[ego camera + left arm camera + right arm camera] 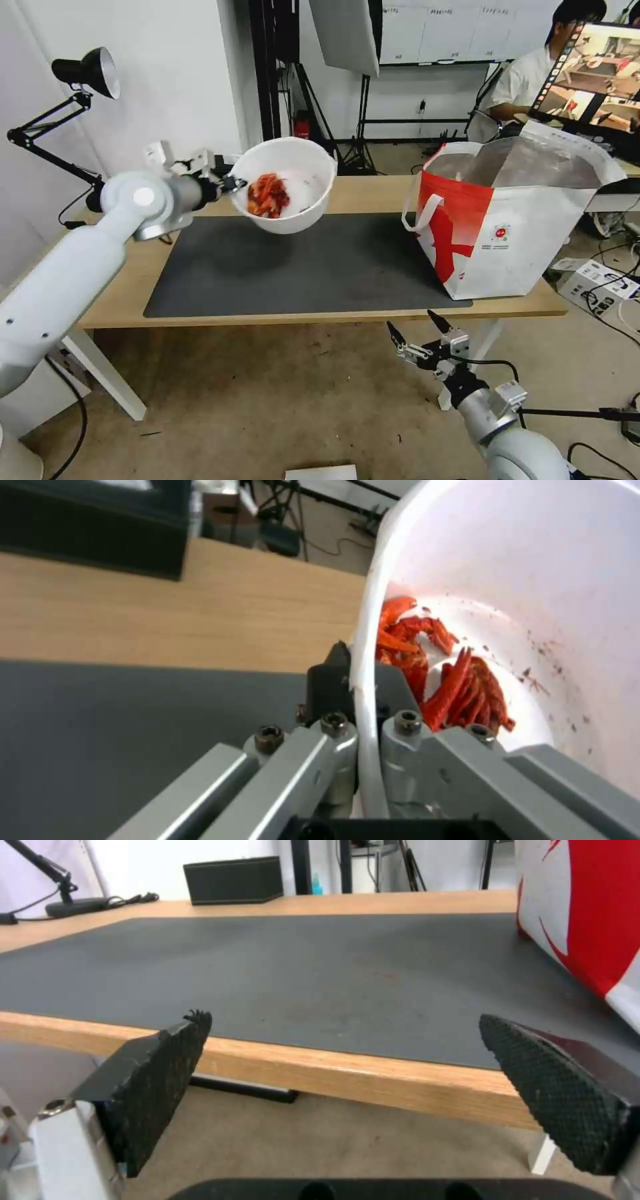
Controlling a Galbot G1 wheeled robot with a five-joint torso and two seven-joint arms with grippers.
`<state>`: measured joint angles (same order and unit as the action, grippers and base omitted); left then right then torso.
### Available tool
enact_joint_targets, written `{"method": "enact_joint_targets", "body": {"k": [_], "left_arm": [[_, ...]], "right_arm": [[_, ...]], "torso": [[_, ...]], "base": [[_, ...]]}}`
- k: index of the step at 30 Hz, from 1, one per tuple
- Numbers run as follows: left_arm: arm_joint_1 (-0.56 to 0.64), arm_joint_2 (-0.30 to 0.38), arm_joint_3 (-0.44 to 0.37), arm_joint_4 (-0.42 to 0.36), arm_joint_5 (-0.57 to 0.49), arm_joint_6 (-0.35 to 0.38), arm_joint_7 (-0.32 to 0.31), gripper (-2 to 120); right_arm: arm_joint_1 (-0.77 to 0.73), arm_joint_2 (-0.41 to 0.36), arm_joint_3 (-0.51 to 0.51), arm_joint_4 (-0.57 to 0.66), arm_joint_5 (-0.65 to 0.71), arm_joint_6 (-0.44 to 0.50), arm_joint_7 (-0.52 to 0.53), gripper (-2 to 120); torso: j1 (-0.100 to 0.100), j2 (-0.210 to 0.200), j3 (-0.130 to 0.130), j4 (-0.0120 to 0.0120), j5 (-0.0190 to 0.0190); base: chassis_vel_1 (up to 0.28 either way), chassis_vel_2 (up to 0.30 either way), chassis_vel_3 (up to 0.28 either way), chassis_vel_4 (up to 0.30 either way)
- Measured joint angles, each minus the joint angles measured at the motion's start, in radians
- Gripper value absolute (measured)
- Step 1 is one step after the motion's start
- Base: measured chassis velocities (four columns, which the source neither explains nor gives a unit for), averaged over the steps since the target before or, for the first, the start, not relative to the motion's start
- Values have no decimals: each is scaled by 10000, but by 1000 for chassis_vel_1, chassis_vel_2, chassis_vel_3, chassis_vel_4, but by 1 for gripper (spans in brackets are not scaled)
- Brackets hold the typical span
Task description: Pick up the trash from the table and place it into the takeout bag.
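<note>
Light-wood tabletop [373, 193] on white legs, dark mat [313, 267] across it; studio gear and a lamp [87, 73] behind.

Left gripper [230, 183] is clamped on the rim of the bowl [290, 183], one finger inside the wall and one outside, as the left wrist view shows [363, 700]. Bowl hangs in the air above the mat's far-left part, tilted with its mouth turned toward the robot. Red shells [268, 195] are heaped low, near the pinched edge.

Bag [513, 220] stands upright at the right end of the tabletop, mouth open, foil lining showing, well apart from the bowl.

Right gripper [420, 337] waits below the front edge of the tabletop, near the bag's front corner, fingers [160, 1065] spread, nothing between them.

Step in hand, as I read it: carry the bowl across to the bag.

To do it well:
- Keep the rim pinch firm; a single-edge hold lets the bowl swing.
- Level the bowl, or at least add no tilt, so the shells stay in.
- Travel high enough to clear the bag's near wall and strap [420, 213].
- Bring the bowl over the open mouth before lowering, and release only once it is inside.
</note>
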<state>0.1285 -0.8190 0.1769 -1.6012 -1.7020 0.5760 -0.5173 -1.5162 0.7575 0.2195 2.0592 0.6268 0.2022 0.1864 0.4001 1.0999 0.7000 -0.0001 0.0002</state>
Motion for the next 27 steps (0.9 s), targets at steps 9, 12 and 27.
{"method": "enact_joint_targets", "body": {"k": [9,12,27], "left_arm": [[-1334,-1143,796,458,-93,-198,-459,0],[-1850,-1579,1146,642,-136,-302,-574,0],[-2919,-3416,1701,1466,-227,-1335,-1197,0]], "right_arm": [[0,0,0,-1,0,-1,1,100],[0,0,-1,0,0,0,1,100],[0,0,-1,0,0,0,1,100]], "torso": [[0,0,0,-1,1],[0,0,0,0,1],[0,0,0,0,1]], "base": [[0,0,0,0],[0,0,0,0],[0,0,0,0]]}}
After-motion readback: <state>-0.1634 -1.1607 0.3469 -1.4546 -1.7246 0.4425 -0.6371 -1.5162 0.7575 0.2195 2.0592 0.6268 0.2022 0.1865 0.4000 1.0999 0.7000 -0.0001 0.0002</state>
